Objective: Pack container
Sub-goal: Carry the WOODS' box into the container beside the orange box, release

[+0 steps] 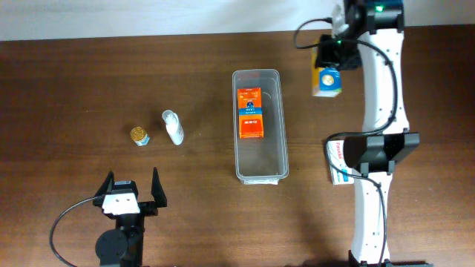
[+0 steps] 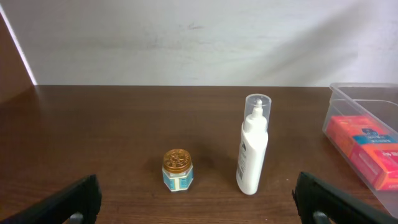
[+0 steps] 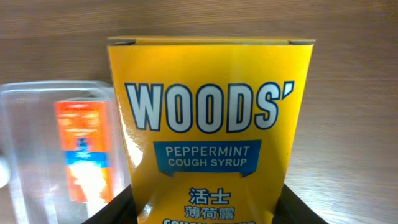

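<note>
The clear plastic container lies lengthwise at the table's middle, with one orange box in its far half. It also shows in the left wrist view and the right wrist view. My right gripper is shut on a yellow Woods' cough syrup box, held above the table to the right of the container's far end. My left gripper is open and empty near the front left. A small gold-lidded jar and a white bottle stand ahead of it.
A white box with red and blue print lies on the table at the right, partly under the right arm. The jar and bottle stand left of the container. A pale wall runs behind the table's far edge.
</note>
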Controlling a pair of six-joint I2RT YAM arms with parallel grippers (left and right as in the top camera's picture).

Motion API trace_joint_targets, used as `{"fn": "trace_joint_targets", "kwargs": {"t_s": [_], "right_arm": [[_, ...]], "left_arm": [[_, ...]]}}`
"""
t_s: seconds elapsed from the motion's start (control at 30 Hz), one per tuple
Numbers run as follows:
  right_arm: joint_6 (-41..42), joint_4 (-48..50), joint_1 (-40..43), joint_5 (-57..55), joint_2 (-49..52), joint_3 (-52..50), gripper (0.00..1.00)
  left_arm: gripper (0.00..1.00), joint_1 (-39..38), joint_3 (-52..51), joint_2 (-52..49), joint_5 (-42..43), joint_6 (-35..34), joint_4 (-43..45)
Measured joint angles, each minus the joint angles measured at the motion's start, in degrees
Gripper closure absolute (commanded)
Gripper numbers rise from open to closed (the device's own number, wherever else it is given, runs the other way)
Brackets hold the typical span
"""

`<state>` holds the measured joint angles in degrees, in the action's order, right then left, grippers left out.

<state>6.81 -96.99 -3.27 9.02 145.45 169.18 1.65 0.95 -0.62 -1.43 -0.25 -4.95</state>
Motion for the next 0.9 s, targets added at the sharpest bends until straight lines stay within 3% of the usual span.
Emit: {"fn": "trace_joint_targets", "kwargs": {"t_s": [0.47,0.9], "right_arm": [[9.92,0.0,-16.06,2.54,0.0,0.42,0.53],[11.21,1.07,-20.2,-1.22,0.02,-9.7,0.52]], "left_arm": [[0.01,0.0,0.0,0.0,0.02,0.0,0.0],[0.0,0.0,0.0,0.0,0.02,0.0,0.0]]}}
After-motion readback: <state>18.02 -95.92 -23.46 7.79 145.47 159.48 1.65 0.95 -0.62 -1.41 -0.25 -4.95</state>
